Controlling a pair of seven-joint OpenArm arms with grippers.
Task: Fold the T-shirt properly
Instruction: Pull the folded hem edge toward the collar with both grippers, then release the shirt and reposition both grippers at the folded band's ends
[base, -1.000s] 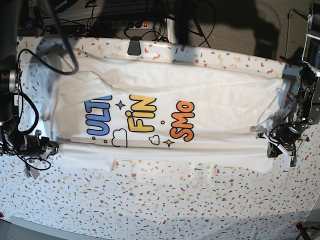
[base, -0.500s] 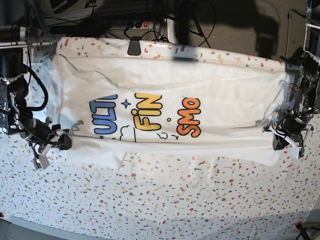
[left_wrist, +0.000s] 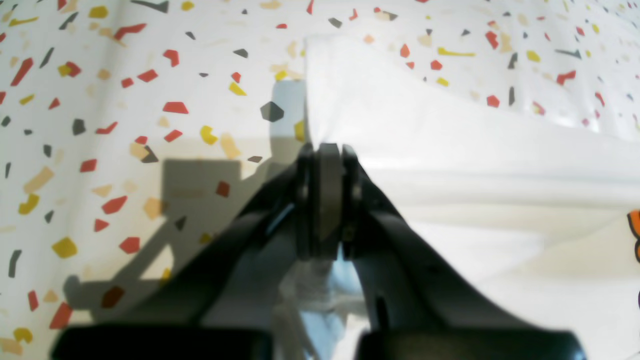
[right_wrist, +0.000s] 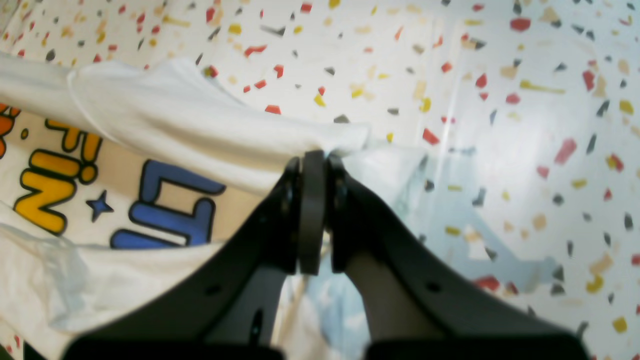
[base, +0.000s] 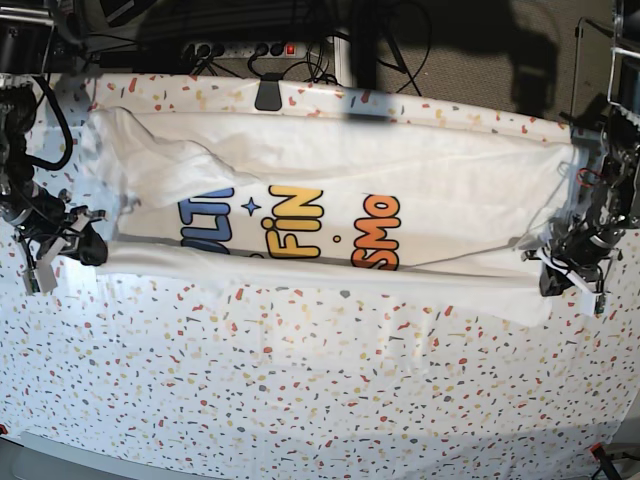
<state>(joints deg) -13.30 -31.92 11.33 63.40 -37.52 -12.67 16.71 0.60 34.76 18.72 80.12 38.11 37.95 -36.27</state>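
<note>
Speckled bench (base: 300, 400) carries the T-shirt (base: 450, 200), stretched taut edge-to-edge because the left claw (left_wrist: 324, 150) and right claw (right_wrist: 314, 156) each pinch a fabric edge.

T-shirt (base: 440, 190) across the table (base: 300, 400), right gripper (base: 88, 247) and left gripper (base: 555, 272) at opposite ends

Right end effector (base: 88, 250) is drawing outward and up from its earlier position, pulling the folded edge of the T-shirt (base: 400, 190) taut; the edge is now covering more of the print.
</note>
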